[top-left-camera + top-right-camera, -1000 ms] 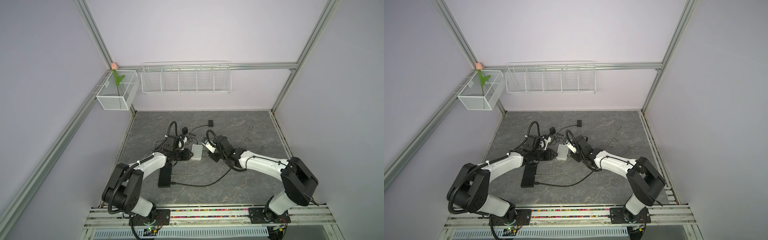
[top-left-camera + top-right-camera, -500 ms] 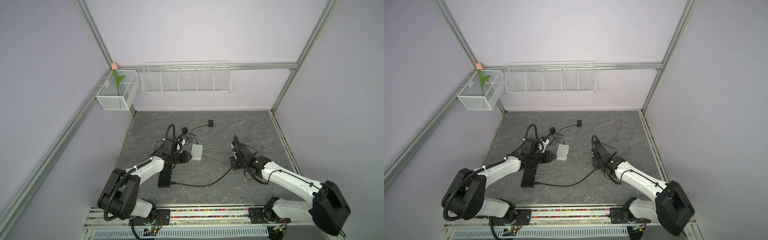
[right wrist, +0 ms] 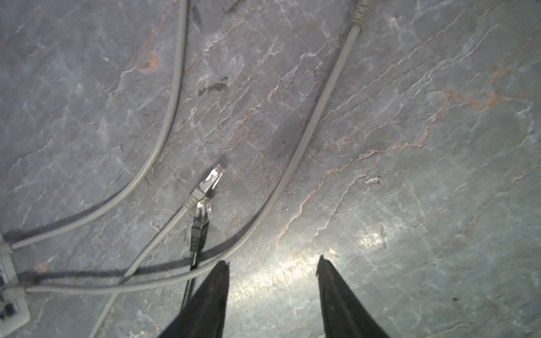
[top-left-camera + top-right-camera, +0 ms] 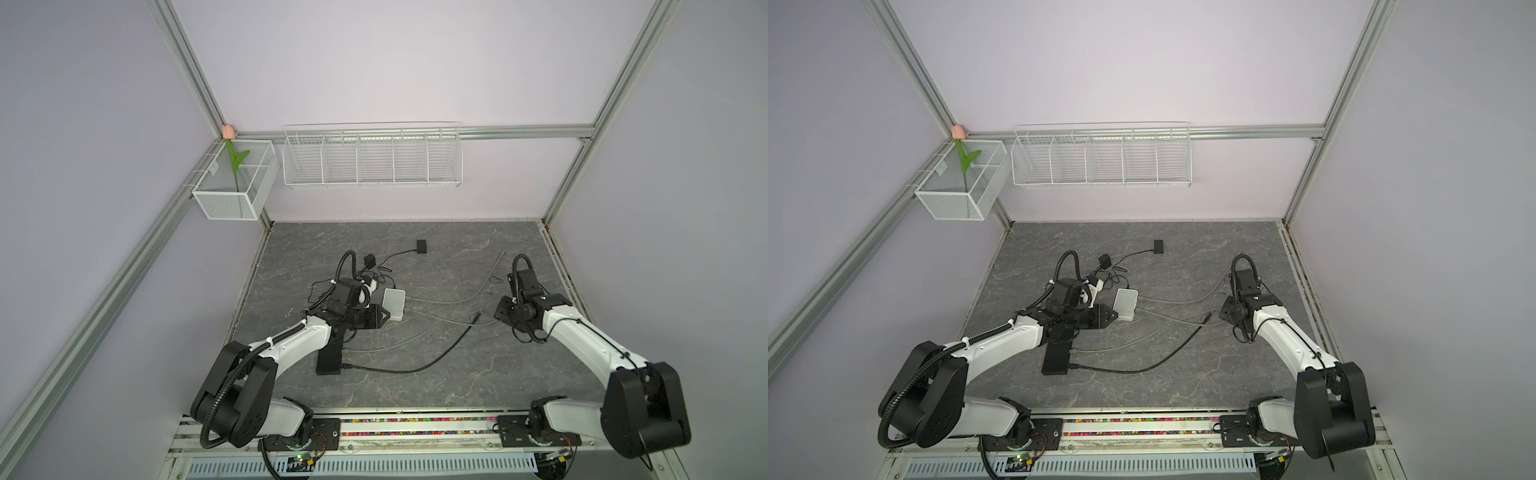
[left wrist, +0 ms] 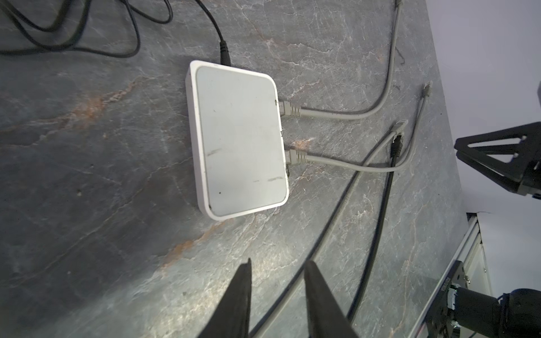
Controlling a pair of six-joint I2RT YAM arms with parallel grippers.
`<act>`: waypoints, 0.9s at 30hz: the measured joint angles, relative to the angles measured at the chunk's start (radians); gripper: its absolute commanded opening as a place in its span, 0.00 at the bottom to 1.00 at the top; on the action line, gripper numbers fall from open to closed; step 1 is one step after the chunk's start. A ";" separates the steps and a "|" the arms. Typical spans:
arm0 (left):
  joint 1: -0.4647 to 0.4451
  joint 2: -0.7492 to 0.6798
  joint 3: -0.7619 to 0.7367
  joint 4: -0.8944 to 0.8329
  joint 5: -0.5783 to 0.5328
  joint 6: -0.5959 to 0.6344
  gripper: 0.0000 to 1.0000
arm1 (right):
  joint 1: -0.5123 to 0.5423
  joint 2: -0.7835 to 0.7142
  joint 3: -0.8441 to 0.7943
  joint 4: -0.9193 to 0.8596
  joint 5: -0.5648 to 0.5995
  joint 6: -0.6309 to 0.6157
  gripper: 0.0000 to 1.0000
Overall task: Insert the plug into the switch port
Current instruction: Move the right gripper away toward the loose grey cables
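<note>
Checking both top views: you had the left gripper [image 4: 385,316] just beside the flat white plastic network switch [image 4: 394,304], and the right gripper [image 4: 498,315] near the loose black-booted cable plug [image 4: 477,318].

Left wrist: jaws narrowly apart, empty; two grey cables [image 5: 330,114] sat in ports.

Right wrist: jaws wider, empty; the black plug lay beside a loose grey-booted plug [image 3: 209,183].

My read: pick-up and insertion were left to do.

My left gripper [image 5: 278,263] low beside the switch [image 5: 240,137], jaws slightly apart, empty | my right gripper [image 3: 272,260] well apart from it, wider, empty
</note>
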 measured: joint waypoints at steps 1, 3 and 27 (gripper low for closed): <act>-0.002 0.000 0.000 0.000 -0.001 0.000 0.31 | -0.005 0.024 0.014 -0.002 -0.002 0.005 0.49; -0.005 0.000 0.000 0.001 -0.002 -0.001 0.31 | -0.013 0.072 0.049 -0.012 0.000 0.016 0.47; -0.006 0.000 -0.006 0.014 -0.019 -0.004 0.31 | -0.039 0.420 0.245 -0.109 0.120 0.095 0.17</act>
